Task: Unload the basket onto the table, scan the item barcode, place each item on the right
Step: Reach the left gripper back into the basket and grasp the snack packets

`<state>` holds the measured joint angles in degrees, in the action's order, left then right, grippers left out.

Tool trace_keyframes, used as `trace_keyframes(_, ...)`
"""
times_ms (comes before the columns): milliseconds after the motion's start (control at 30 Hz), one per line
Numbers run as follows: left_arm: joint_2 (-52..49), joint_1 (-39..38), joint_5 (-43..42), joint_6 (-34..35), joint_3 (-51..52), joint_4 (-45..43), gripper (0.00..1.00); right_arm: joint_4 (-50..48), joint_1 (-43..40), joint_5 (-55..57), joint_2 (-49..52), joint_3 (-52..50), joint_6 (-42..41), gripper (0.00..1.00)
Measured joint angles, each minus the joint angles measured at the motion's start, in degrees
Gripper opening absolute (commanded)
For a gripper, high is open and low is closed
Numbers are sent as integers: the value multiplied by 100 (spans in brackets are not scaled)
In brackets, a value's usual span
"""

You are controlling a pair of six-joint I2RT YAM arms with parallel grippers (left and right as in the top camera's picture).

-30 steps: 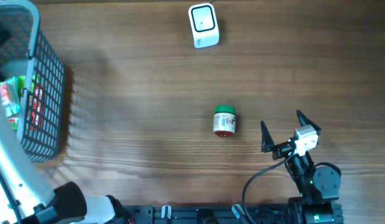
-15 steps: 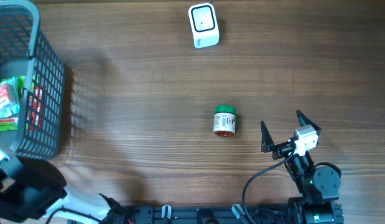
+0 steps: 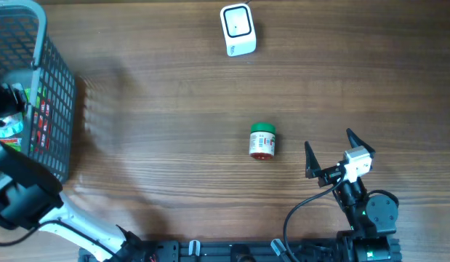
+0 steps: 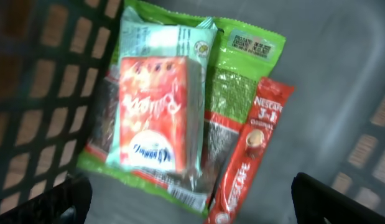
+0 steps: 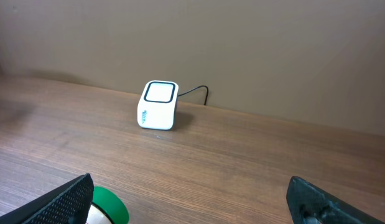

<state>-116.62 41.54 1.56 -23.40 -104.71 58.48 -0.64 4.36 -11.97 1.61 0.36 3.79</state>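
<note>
A small white jar with a green lid (image 3: 262,141) lies on its side mid-table, and its lid (image 5: 109,209) shows beside my right gripper's left finger. The white barcode scanner (image 3: 237,29) stands at the far edge and faces my right wrist view as a scanner (image 5: 158,104). My right gripper (image 3: 331,149) is open and empty, right of the jar. My left gripper (image 4: 192,208) hangs open inside the basket, over a red-and-teal pack (image 4: 156,106), a green packet (image 4: 242,74) and a red Nescafe sachet (image 4: 251,155), touching none.
The grey mesh basket (image 3: 61,109) stands at the table's left edge. My left arm (image 3: 25,198) reaches into it from the front left. The scanner's cable (image 5: 198,92) runs toward the back wall.
My left arm has shifted over the basket and its gripper now hangs above the packets inside. The right arm, jar and scanner have not moved.
</note>
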Motion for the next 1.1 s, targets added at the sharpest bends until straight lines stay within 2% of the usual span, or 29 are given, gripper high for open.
trace_keyframes(233, -313, 0, 2, -74, 11, -435, 100, 0, 0, 0, 0, 0, 0, 100)
trace_keyframes(700, -820, 20, 212, -72, 15, -699, 100, 0, 0, 2, 0, 0, 0, 100)
trace_keyframes(1100, -859, 22, 457, -70, 127, -1091, 100, 0, 0, 2, 0, 0, 0, 100)
